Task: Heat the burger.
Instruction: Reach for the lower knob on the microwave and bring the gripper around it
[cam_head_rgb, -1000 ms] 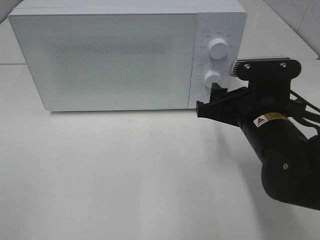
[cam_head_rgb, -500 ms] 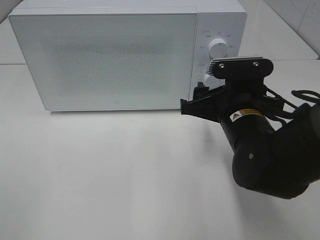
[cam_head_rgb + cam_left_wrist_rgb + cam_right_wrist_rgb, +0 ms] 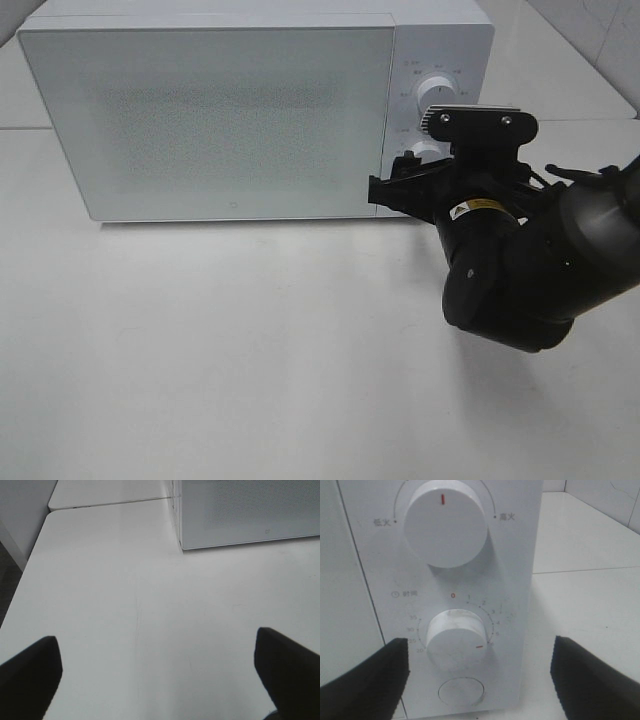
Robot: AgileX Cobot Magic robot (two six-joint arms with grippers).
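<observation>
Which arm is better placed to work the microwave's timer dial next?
Right. The right tool, open, faces the control panel, jaws either side of the timer dial. The left tool hangs over the table, away from it.

Table [image 3: 250,350]: white matte top, filling nearly the whole overhead view; faint hairline scratch [image 3: 138,615] in its left half.
Seam [image 3: 110,501]: thin joint running parallel to the far edge, dividing the top into two slabs.
Wall [image 3: 610,40]: pale tiles, grey grout, beyond the far right corner.
Floor [image 3: 6,575]: dark, past the left edge.
Light: even, diffuse; shadows soft.
</observation>
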